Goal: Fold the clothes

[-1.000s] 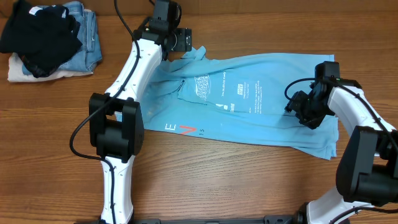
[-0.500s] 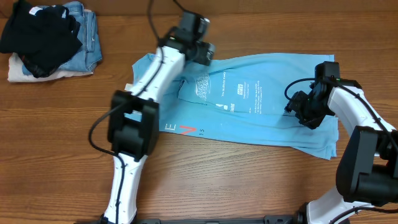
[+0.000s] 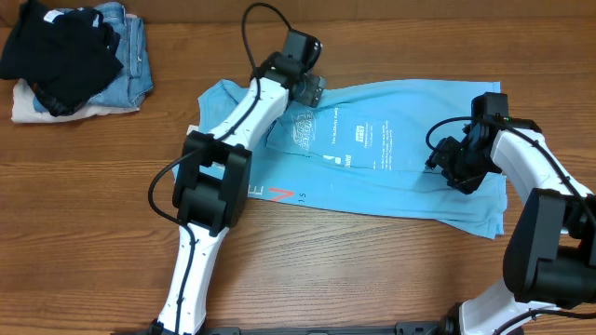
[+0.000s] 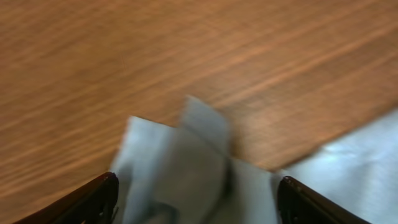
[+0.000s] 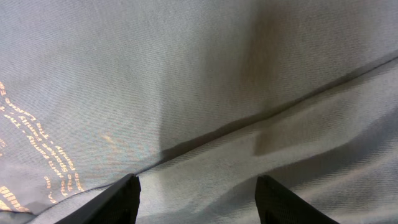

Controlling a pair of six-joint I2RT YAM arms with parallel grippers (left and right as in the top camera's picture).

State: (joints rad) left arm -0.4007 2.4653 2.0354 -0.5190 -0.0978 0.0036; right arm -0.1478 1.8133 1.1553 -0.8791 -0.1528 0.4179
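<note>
While the left gripper stands with its fingers spread wide, a rumpled flap of the shirt lies between them, blurred, and whether either finger touches it cannot be told; bare table fills the view beyond the flap. From overhead this gripper sits at the shirt's far edge, towards its left end, just beside the white logo. The right gripper also has its fingers parted, pointing down at smooth cloth crossed by a slanting crease, with nothing pinched; overhead it is over the shirt's right end. The shirt itself lies spread across the middle of the table, white print facing up, red-and-white letters near its front-left edge, its left part creased and partly doubled over. Well apart, at the far-left corner, a black garment rests on jeans
</note>
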